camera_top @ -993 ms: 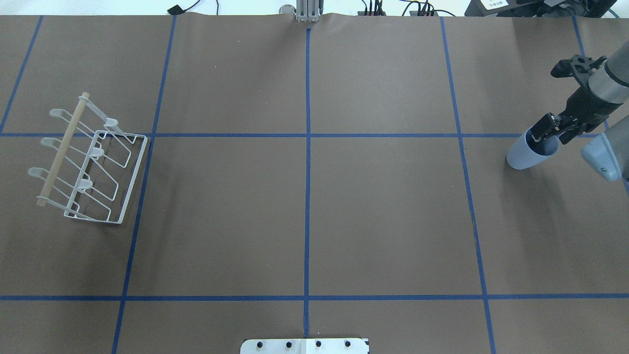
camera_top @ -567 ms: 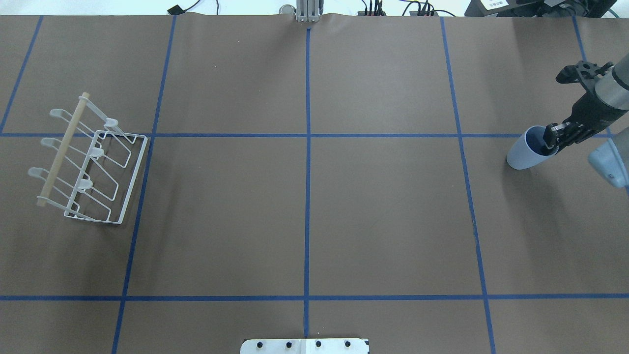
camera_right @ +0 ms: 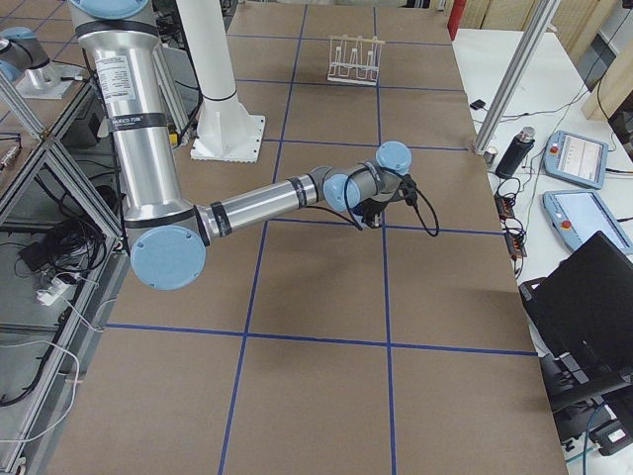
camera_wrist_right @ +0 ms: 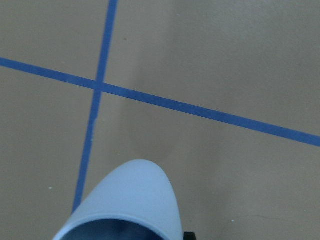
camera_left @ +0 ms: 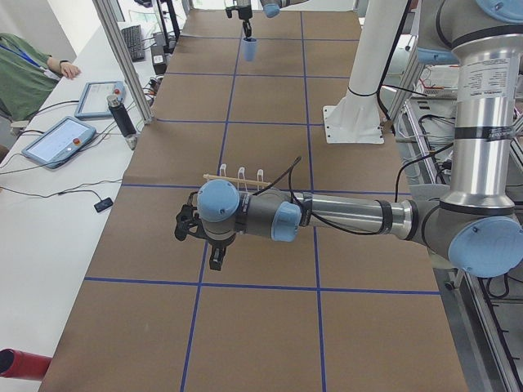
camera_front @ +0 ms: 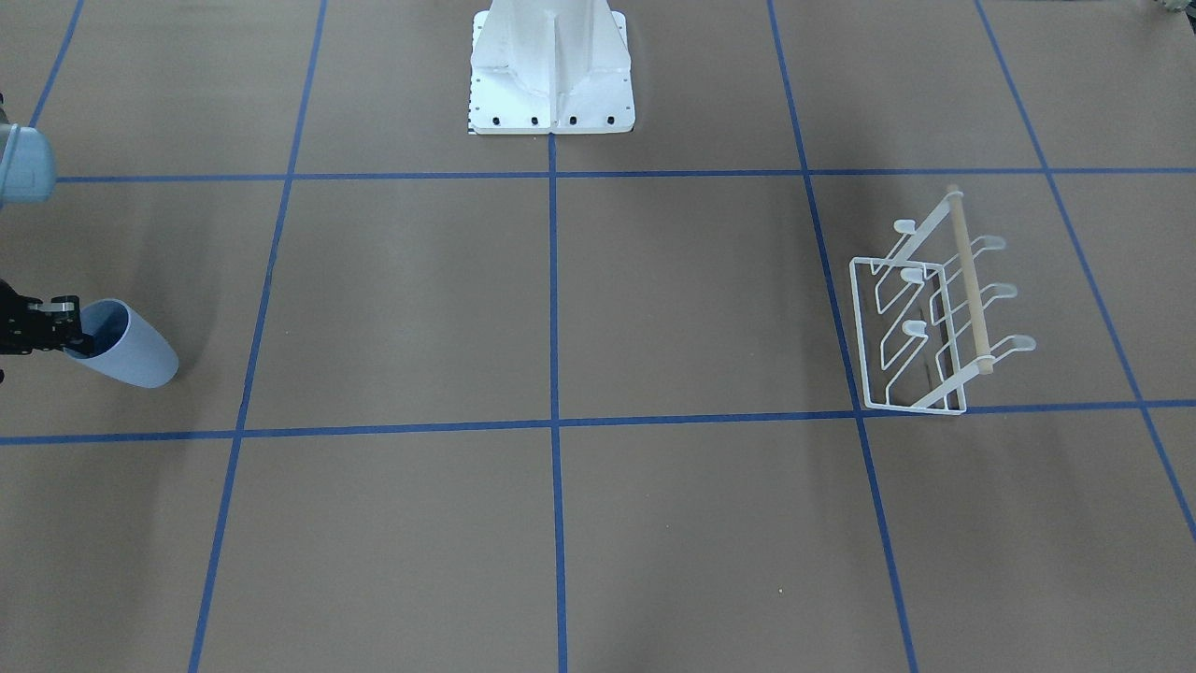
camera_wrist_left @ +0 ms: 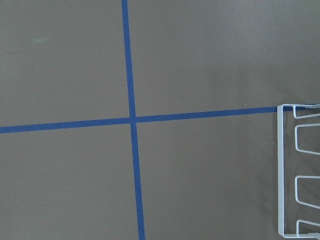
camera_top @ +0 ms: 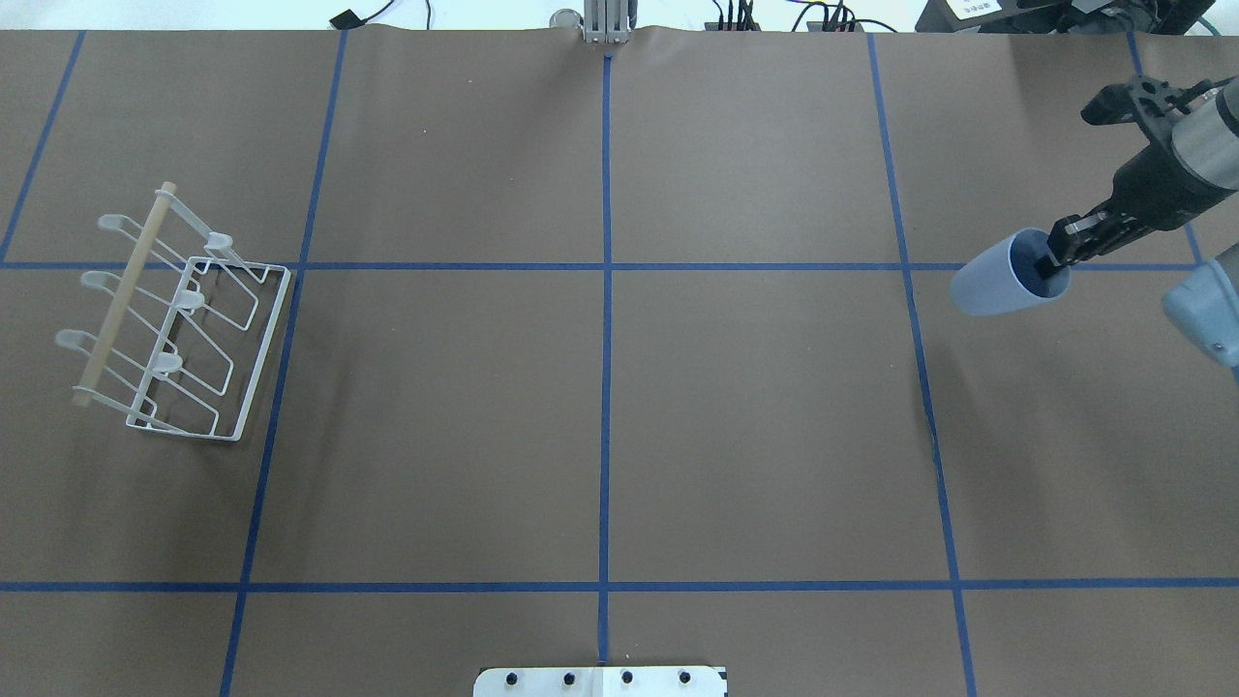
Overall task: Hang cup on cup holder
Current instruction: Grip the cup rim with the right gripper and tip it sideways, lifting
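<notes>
right gripper: the right gripper (camera_top: 1053, 257) is pinched onto the rim of the cup (camera_top: 992, 287), one finger tucked inside the mouth and the other on the outside of the wall

cup: pale blue and tilted way over, its mouth right at the gripper and its base pointing away from it, toward the middle of the table (camera_top: 755, 436). In the front view it sticks out from the fingertips at a slant with a shadow under it. Can't really tell whether the base is touching the paper or not

right wrist cam: only the curved top of the cup shows, at the bottom edge right under the camera, with a crossing of blue tape lines (camera_top: 606, 387) out past it

left gripper: the left gripper (camera_left: 214, 260) only shows up in the side view, pointing down over the table, so I can't tell how its fingers are set

cup holder: the cup holder (camera_top: 184, 319) is well apart from the right gripper, at the opposite end of the table. It's near the left gripper though, just beyond that arm's wrist in the side view, and its white base frame pokes into the right edge of the left wrist cam

dowel: the wooden dowel (camera_top: 126, 290) runs along the top of the holder, white prongs angling out on both sides of it
</notes>
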Controlling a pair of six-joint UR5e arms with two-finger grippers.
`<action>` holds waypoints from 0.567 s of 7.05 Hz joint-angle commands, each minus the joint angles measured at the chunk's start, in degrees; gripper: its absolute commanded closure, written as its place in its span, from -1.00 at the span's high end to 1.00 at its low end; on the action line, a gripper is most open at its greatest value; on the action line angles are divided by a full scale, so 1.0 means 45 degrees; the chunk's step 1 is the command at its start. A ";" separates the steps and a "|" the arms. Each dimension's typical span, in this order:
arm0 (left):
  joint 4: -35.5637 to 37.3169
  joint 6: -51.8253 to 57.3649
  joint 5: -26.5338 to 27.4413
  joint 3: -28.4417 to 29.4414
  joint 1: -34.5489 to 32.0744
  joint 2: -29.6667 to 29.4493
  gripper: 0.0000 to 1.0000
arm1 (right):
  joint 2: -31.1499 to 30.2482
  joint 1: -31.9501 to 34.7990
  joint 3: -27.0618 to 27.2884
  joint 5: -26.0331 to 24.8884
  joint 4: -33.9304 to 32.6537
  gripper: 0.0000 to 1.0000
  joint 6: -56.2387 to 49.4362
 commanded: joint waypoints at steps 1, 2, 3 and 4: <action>-0.0338 -0.1566 -0.0134 -0.0008 0.0372 -0.0988 0.97 | 0.0554 -0.0348 0.0734 0.0272 0.4229 -1.00 0.5101; -0.1131 -0.3901 -0.0327 -0.0144 0.0605 -0.1536 0.97 | 0.0945 -0.1163 0.0521 0.0098 0.7254 -1.00 0.8769; -0.2938 -0.6670 -0.0561 -0.0319 0.1149 -0.1619 0.97 | 0.1181 -0.1693 0.0480 -0.0213 0.9528 -1.00 1.1358; -0.5431 -0.9908 -0.0621 -0.0302 0.1637 -0.1755 0.97 | 0.1280 -0.2143 0.0615 -0.0874 1.1116 -1.00 1.3240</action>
